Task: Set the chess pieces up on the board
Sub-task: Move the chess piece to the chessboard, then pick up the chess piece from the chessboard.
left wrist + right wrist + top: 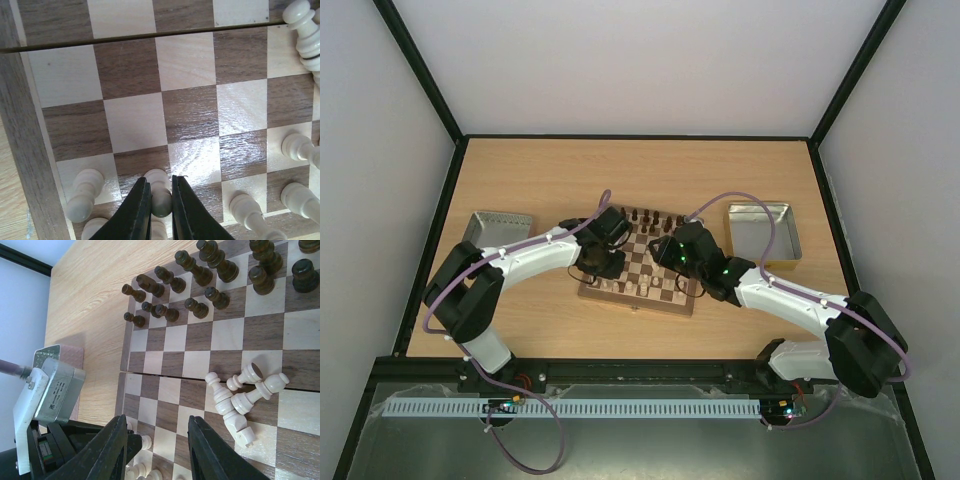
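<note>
The left end effector [160, 202] clamps a cream pawn [157, 181] on the board [190, 110]; the right end effector [156, 445] stands apart, empty.

No text, number or brand can be read anywhere. A printed label [56, 392] is seen on a grey metal housing [71, 382] near the left edge of the right wrist view, but its lines are too small to be made out.
</note>
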